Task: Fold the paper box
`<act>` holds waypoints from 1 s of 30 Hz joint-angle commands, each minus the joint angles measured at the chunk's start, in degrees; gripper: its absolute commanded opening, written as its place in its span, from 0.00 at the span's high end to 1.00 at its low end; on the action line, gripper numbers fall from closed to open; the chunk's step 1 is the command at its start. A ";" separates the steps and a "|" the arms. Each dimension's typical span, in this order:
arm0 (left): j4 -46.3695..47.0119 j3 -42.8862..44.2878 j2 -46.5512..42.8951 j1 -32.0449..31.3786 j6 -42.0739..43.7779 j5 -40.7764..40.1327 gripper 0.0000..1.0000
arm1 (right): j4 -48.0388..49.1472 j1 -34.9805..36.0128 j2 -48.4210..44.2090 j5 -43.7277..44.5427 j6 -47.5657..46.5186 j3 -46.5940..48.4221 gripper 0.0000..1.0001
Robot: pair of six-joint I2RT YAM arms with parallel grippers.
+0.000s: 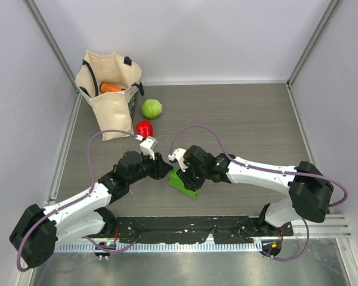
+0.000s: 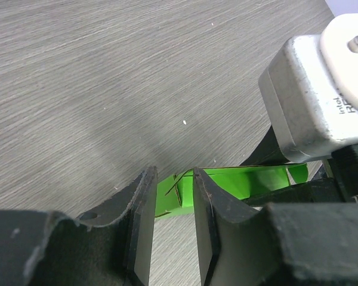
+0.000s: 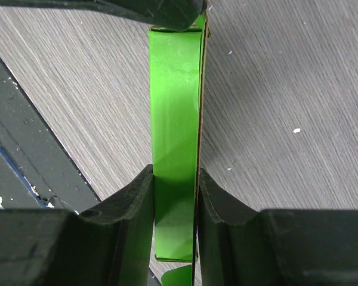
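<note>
The paper box (image 1: 184, 184) is bright green card, folded into a narrow shape, and is held up above the wooden table just in front of the arms. My right gripper (image 1: 190, 176) is shut on the paper box; in the right wrist view its jaws (image 3: 175, 176) press both sides of the green strip (image 3: 174, 107). My left gripper (image 1: 165, 170) is open, with nothing between its jaws. In the left wrist view its fingertips (image 2: 173, 179) sit just short of the box's notched end (image 2: 238, 182). The box's underside is hidden.
A beige tote bag (image 1: 107, 89) holding an orange carrot (image 1: 111, 87) lies at the back left. A round pale-green vegetable (image 1: 151, 108) and a red pepper (image 1: 144, 128) lie just behind the left gripper. A black rail (image 1: 185, 226) runs along the near edge.
</note>
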 commanded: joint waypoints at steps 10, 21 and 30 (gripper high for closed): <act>3.98 0.81 1.60 -0.03 1.36 2.38 0.70 | 0.87 -0.21 -0.36 -0.40 -0.64 1.67 0.90; 4.42 1.43 3.36 -0.03 0.83 3.18 0.95 | 1.22 -0.21 0.51 0.65 -0.73 1.93 0.91; 2.14 2.48 1.51 -0.12 0.83 0.27 0.83 | 1.05 -0.21 2.36 0.48 -0.99 3.34 0.91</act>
